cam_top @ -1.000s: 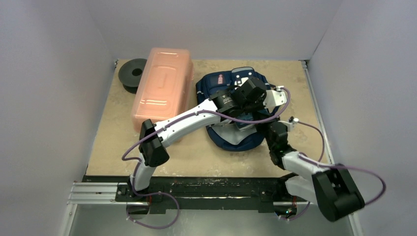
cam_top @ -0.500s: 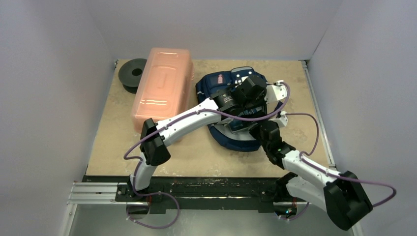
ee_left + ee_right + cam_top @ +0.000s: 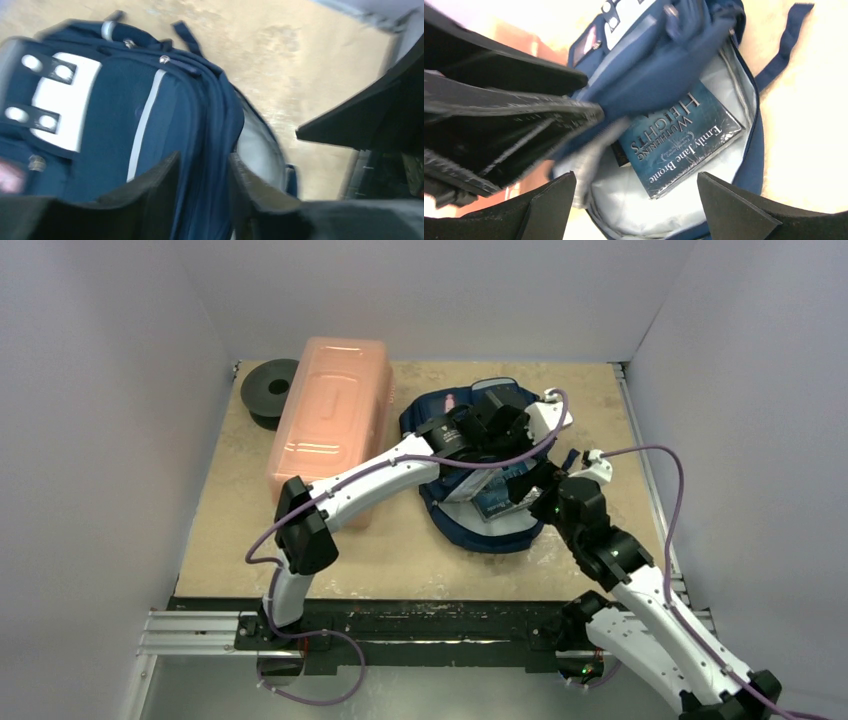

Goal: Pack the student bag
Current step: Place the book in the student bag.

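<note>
The student bag (image 3: 448,406) lies flat on the table, navy with grey stripes, its main compartment open. Inside, on the pale lining (image 3: 644,200), rests a blue book (image 3: 679,137) titled Wuthering Heights, also seen from above as the book (image 3: 495,502). My right gripper (image 3: 636,200) hovers wide open just above the opening, nothing between its fingers. My left gripper (image 3: 202,180) sits at the bag's front flap (image 3: 100,130), jaws apart, with a fold of blue fabric running between them. From above, the left gripper (image 3: 500,425) is at the far side and the right gripper (image 3: 525,485) at the near side.
A long pink translucent box (image 3: 330,420) lies left of the bag, under the left forearm. A black spool (image 3: 268,390) stands at the back left corner. White walls close in the table on three sides. A bag strap (image 3: 786,45) trails onto the table.
My right gripper has opened wide and its arm has risen and drawn back a little. My left gripper has shifted slightly back and left, and its jaws have parted.
</note>
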{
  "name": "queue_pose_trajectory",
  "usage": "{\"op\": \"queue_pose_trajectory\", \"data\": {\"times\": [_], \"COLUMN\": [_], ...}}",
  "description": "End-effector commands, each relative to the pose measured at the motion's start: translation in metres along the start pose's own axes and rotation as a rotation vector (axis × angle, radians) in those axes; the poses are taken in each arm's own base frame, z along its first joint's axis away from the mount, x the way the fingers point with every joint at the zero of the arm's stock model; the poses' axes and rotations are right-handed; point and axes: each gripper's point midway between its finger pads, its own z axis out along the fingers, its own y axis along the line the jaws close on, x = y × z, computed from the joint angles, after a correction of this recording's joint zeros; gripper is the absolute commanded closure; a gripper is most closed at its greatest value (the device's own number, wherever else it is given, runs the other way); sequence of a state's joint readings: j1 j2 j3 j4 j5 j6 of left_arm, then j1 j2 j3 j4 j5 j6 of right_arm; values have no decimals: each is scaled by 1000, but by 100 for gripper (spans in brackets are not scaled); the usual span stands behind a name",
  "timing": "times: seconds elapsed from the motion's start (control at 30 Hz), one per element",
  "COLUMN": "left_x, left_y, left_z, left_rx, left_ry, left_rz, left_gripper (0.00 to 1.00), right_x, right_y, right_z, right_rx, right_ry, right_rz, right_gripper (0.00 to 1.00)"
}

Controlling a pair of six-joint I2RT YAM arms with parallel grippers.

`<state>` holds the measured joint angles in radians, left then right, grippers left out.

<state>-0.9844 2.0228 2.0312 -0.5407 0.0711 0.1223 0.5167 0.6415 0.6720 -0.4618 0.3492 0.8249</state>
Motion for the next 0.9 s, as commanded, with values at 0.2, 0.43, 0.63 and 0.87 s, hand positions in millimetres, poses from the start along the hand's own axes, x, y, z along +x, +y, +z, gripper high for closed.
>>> {"op": "queue_pose_trajectory", "data": {"times": [0.2, 0.43, 0.63, 0.87], "left_x": [-23, 40, 57, 89], "left_y": [19, 93, 86, 64], "left_z": [-146, -272, -335, -357], "left_rx": [285, -272, -430, -468], "left_ry": [-174, -242, -321, -289], "left_rz": [-731, -795, -781, -874], "left_gripper": [30, 7, 0, 0], "right_x": [24, 131, 187, 212], "right_y": [55, 158, 155, 125], "right_z": [-22, -18, 20, 69], "right_rx": [-176, -112, 179, 470], "right_ry": [181, 459, 407, 189], "right_rz": [-179, -41, 270, 368], "right_gripper": [9, 4, 5, 17]}}
